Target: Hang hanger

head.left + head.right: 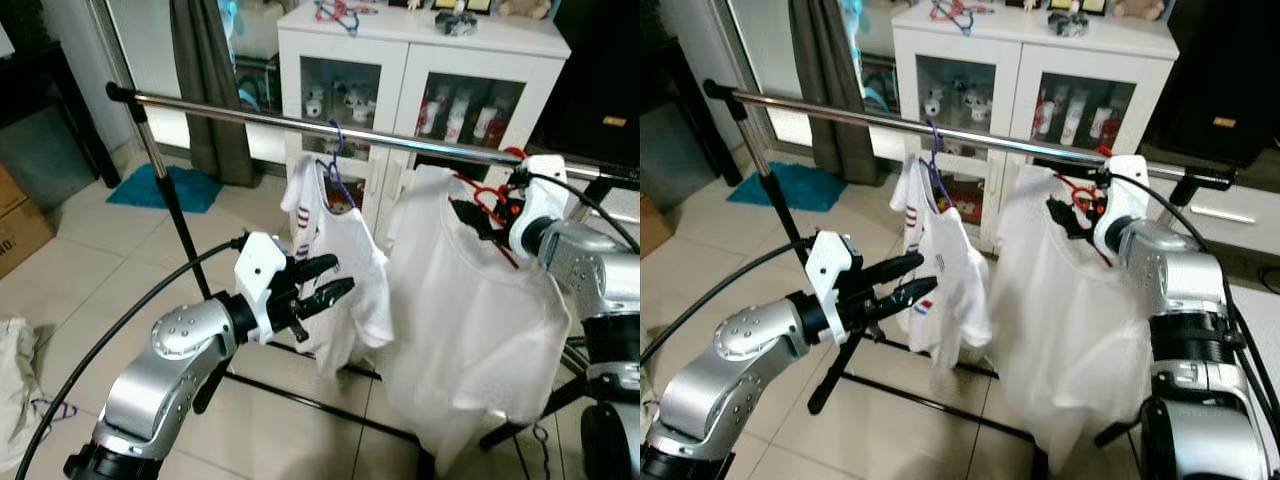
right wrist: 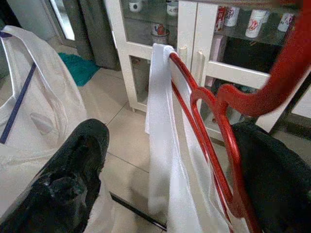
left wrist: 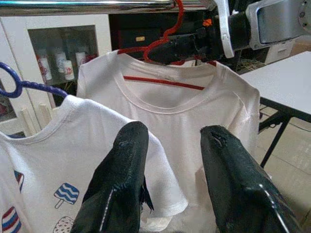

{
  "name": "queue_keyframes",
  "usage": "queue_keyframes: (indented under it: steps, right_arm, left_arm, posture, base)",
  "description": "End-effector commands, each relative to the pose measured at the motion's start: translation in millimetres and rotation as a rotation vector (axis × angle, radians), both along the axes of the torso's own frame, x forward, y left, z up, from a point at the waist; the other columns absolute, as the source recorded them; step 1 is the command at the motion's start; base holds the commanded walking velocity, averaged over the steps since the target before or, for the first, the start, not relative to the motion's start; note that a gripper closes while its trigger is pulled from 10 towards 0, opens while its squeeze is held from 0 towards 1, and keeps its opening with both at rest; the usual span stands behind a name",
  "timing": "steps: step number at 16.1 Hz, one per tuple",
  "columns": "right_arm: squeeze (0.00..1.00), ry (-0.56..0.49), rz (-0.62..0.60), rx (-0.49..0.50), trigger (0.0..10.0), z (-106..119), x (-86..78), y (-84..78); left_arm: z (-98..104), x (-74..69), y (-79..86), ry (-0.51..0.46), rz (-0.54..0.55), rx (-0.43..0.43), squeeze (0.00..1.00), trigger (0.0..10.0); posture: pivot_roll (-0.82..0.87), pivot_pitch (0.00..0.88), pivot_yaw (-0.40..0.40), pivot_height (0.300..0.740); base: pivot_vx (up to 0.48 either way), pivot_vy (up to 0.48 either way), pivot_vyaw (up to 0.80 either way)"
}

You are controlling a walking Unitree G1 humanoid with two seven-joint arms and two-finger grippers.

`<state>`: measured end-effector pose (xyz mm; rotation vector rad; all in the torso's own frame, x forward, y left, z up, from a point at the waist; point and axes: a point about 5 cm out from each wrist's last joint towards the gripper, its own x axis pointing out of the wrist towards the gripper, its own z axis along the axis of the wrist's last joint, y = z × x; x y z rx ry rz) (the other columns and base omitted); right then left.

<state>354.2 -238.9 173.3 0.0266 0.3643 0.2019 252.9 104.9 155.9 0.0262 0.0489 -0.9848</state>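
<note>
Right hand at right of frame is open around the thin, stiff red hanger on the rail, limp white shirt hanging lightly; left hand hovers spread, mid-frame.

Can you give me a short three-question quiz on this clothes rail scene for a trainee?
1. True or false: the red hanger carries a white T-shirt.
2. Which gripper is at the red hanger? A) left B) right
3. What colour is the hanger under the printed T-shirt already on the rail?

Key:
1. True.
2. B: the right gripper; the left gripper hovers open beside the printed shirt.
3. Blue-purple.
</note>
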Motion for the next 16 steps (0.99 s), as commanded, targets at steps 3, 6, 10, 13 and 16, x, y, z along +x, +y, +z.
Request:
queue_keyframes:
  steps: [3,6,10,13,16]
  right_arm:
    - [0.00,0.035,0.001,-0.032,0.0,-2.3,-2.8,-3.9]
    - [0.00,0.067,-0.019,-0.045,0.0,-13.3,0.3,-2.7]
    - [0.00,0.068,-0.020,-0.072,0.0,-13.1,2.9,-2.8]
    - [0.00,0.057,-0.016,-0.073,0.0,-10.1,4.8,-3.2]
    - [0.00,0.044,-0.014,-0.076,0.0,-6.7,5.5,-5.3]
  left_arm:
    - [3.2,0.0,-1.9,-0.010,-0.023,0.007,0.00,10.0]
    - [2.3,-0.5,-1.8,-0.006,-0.029,0.016,0.00,10.0]
    - [2.0,-2.0,-1.5,-0.001,-0.041,0.022,0.00,10.0]
    - [2.1,-2.2,-1.9,-0.002,-0.046,0.022,0.00,10.0]
    - [2.3,-2.5,-2.3,-0.004,-0.050,0.021,0.00,10.0]
  posture:
    - [0.08,0.000,0.019,0.740]
    - [0.09,0.000,0.019,0.740]
    - [0.09,0.000,0.018,0.740]
    - [0.09,0.000,0.019,0.740]
    - [0.09,0.000,0.019,0.740]
  base:
    - [0.000,0.000,0.00]
    - [0.000,0.000,0.00]
    - [0.000,0.000,0.00]
    - [0.000,0.000,0.00]
    - [0.000,0.000,0.00]
